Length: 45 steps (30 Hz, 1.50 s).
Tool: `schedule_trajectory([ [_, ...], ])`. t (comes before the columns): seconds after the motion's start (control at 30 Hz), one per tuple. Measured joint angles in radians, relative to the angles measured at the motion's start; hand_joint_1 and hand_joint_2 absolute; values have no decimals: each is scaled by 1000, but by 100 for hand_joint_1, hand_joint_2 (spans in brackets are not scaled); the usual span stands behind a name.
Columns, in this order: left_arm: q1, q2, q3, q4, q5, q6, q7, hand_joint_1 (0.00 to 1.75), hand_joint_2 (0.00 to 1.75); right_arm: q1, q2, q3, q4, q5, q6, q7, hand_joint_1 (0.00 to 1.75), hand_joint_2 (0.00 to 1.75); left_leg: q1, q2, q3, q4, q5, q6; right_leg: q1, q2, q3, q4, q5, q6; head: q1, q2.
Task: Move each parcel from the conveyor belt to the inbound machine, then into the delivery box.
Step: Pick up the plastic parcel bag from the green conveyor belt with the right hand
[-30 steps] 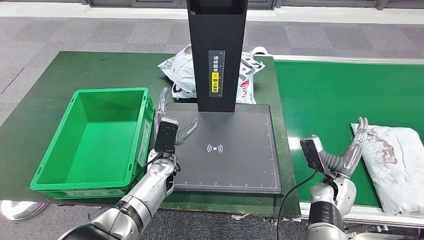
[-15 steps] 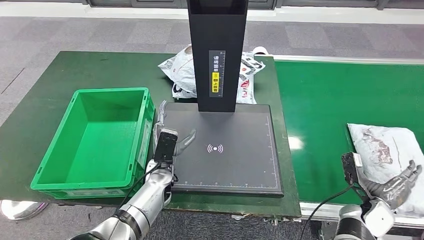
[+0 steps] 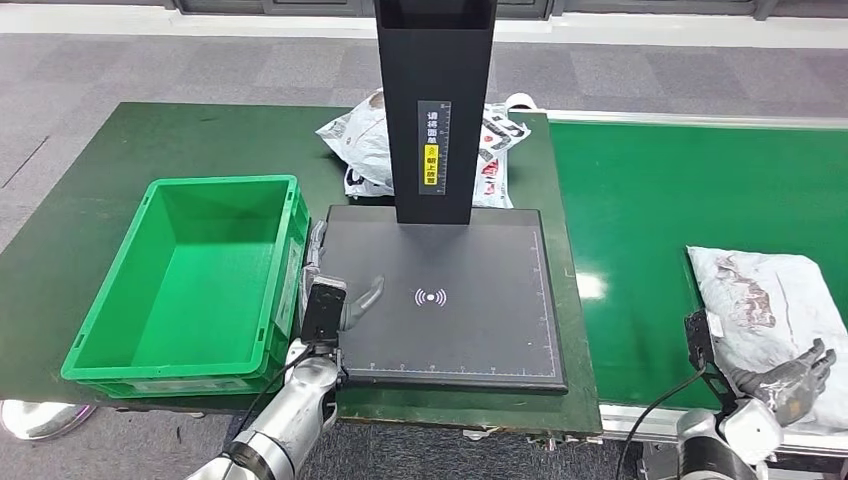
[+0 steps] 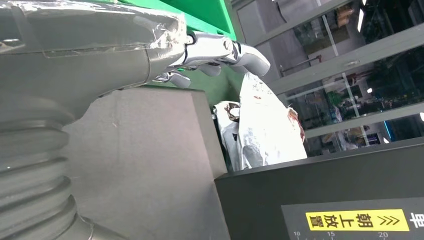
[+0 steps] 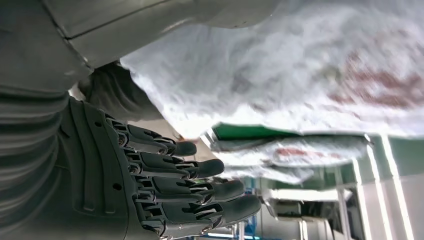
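A white crumpled parcel (image 3: 765, 300) lies on the green conveyor belt (image 3: 650, 220) at the right. My right hand (image 3: 795, 372) is at the parcel's near end, fingers spread and holding nothing. In the right wrist view the parcel (image 5: 300, 75) lies between the thumb and the stretched-out fingers (image 5: 200, 187), with a gap to the fingers. My left hand (image 3: 340, 298) hovers open over the left edge of the inbound machine's black plate (image 3: 470, 330); its fingers (image 4: 225, 50) hold nothing. The green delivery box (image 3: 290, 250) stands left of the plate, with nothing inside.
The machine's black column (image 3: 435, 110) rises at the back of the plate. Behind it lie more white printed parcels (image 3: 360, 140), seen beside the column in the left wrist view as parcels (image 4: 265, 130). The green table (image 3: 90, 220) ends close in front of the box.
My right hand swung right from the belt's near edge to the parcel's near end and has sunk well down. The parcel drifted slightly left. My left hand drew back toward me along the plate's edge.
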Motion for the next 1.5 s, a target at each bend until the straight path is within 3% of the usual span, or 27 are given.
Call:
schedule_trajectory([
  [0.07, 2, 1, 4, -6, -6, -11, 2, 0, 175, -6, -21, 28, 67, 4, 16, 48, 152, 175, 0, 0, 0, 0, 0, 0, 0, 0, 0, 0, 0, 0, 0, 0],
  [0.1, 3, 1, 5, -8, -10, -17, 3, 0, 175, -9, -32, 41, 103, 8, 37, 72, 175, 175, 0, 0, 0, 0, 0, 0, 0, 0, 0, 0, 0, 0, 0, 0],
  [0.43, 3, 2, 15, -10, -12, -59, 8, 0, 175, -54, -87, 116, 263, 15, 338, 145, 175, 175, 2, 3, 4, 0, -1, 0, 3, 3, 4, -2, 0, 0, 0, 0],
  [0.97, 7, 2, 23, -10, -10, -67, 10, 0, 175, -70, -98, 151, 302, 16, 355, 144, 175, 175, 2, 3, 6, 0, -2, 1, 4, 2, 7, -2, 0, 0, 0, 0],
  [1.1, 8, 2, 24, -10, -10, -68, 14, 0, 175, -69, -98, 152, 304, 4, 323, 119, 175, 175, 2, 3, 6, 0, -2, 1, 4, 2, 7, -2, 0, 1, 0, 0],
  [1.17, 9, 4, 26, -11, -11, -67, 17, 0, 175, -67, -97, 152, 307, -12, 271, 86, 175, 175, 2, 3, 6, 0, -2, 1, 3, 2, 7, -2, 0, 1, 0, 0],
  [1.23, 13, 7, 30, -17, -15, -62, 22, 0, 175, -66, -93, 151, 309, -56, 179, 2, 175, 175, 2, 3, 5, 0, -2, 1, 3, 2, 6, -2, 0, 1, 0, 0],
  [1.37, 34, 9, 44, -46, -38, -49, 39, 0, 175, -72, -51, 145, 267, -246, 22, -301, 175, 175, 1, 3, 5, 0, -2, 0, 2, 3, 5, -1, 0, 0, 0, 0],
  [1.5, 39, 8, 51, -66, -80, -35, 51, 0, 175, -70, 30, 161, 109, -561, 15, -555, 175, 175, 1, 2, 4, 0, 0, 0, 2, 1, 5, -1, 0, 0, 0, 0],
])
